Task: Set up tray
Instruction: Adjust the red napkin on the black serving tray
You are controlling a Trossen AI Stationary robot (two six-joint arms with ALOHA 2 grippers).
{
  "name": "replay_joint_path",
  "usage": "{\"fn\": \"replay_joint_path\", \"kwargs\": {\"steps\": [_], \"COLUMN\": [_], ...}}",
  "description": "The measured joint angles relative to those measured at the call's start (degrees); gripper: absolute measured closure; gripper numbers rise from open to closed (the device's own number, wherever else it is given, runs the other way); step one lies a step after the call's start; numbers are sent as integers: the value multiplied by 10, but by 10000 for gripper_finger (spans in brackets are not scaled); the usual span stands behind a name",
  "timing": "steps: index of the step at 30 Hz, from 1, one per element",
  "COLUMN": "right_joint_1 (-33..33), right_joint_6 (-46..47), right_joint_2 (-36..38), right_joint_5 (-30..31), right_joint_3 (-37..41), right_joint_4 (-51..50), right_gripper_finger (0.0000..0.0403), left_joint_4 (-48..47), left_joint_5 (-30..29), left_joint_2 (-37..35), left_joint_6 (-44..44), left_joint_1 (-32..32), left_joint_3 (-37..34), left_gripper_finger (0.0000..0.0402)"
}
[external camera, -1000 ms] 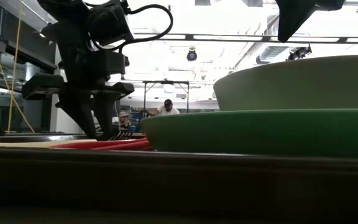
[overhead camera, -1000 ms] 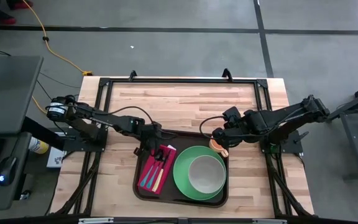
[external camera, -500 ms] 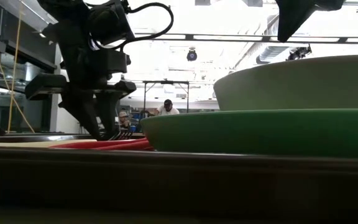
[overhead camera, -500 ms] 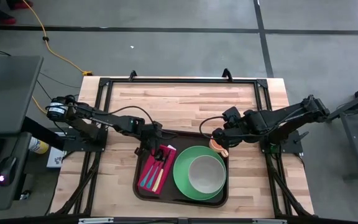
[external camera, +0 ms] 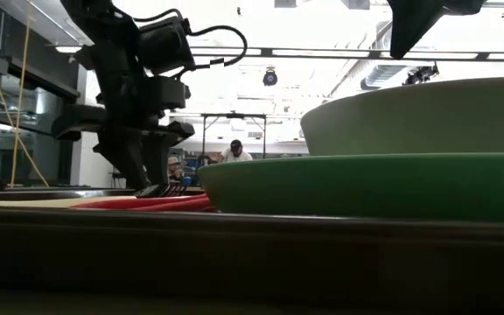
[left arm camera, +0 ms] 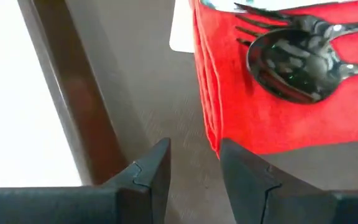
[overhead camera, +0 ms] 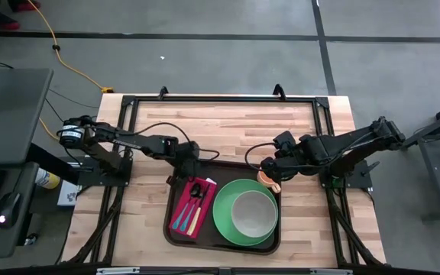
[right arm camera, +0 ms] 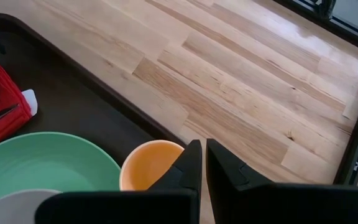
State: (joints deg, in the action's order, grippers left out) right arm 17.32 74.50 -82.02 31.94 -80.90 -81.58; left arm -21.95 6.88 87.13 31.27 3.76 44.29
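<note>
My left gripper (left arm camera: pixel 194 163) has lifted off the red napkin (left arm camera: pixel 272 81) and hangs empty, jaws parted; the cutlery (left arm camera: pixel 297 59) rests just ahead; the tray (overhead camera: pixel 176 229) lies beneath; my right gripper (right arm camera: pixel 202 163) hangs shut above the orange cup (right arm camera: pixel 149 165).

My body: 2 dark jointed arms, matte black links. Left arm (overhead camera: pixel 128 141) had a looping black cable and a round silver-faced motor at its base. Right arm (overhead camera: pixel 342 145) carried a black cable too. Fingers (left arm camera: pixel 151 177) were dark, angular, w/ stepped edges.
</note>
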Motion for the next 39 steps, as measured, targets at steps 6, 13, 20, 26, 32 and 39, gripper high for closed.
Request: {"fn": "replay_joint_path", "kwargs": {"steps": [6, 13, 20, 26, 32, 39], "right_joint_1": [0, 0, 0, 0, 0, 0], "right_joint_6": [0, -2, -4, -4, -4, -4], "right_joint_2": [0, 0, 0, 0, 0, 0], "right_joint_5": [0, 6, 8, 8, 7, 8], "right_joint_3": [0, 0, 0, 0, 0, 0], "right_joint_4": [0, 0, 0, 0, 0, 0], "right_gripper_finger": [403, 403, 403, 403, 403, 403], "left_joint_4": [-10, -7, -8, -3, -1, -2], "left_joint_5": [117, 102, 100, 99, 91, 87], "left_joint_2": [-1, 7, 13, 32, 32, 32], "left_joint_6": [17, 28, 33, 30, 30, 30], "left_joint_1": [24, 23, 23, 23, 23, 22], "left_joint_3": [0, 0, 0, 0, 0, 0], "left_gripper_finger": [236, 236, 236, 236, 236, 266]}}
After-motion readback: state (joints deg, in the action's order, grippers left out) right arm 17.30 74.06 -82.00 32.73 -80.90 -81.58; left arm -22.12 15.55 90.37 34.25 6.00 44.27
